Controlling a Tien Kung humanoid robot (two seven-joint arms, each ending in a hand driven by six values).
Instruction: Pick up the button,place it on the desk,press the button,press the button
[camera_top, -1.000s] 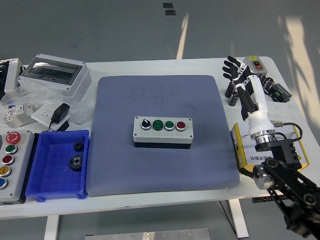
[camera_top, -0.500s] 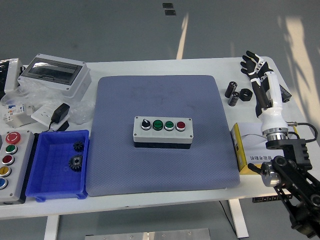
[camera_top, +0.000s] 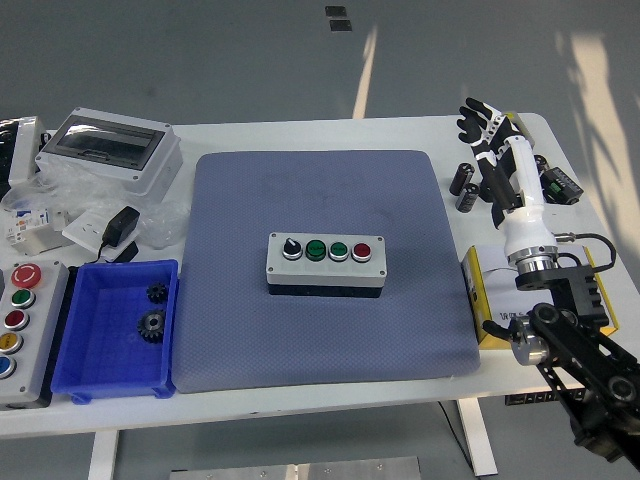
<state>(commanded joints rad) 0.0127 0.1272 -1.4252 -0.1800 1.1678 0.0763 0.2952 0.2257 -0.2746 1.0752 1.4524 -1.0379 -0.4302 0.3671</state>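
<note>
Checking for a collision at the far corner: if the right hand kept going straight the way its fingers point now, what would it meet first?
Probably nothing on the table. The right hand points away toward the far right edge of the white table, fingers spread, already near that edge. Beyond it only floor shows, though its height is unclear.

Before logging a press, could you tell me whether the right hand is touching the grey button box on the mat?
Apart. The head view shows the right hand over the table's far right corner, with bare blue mat between it and the button box.
</note>
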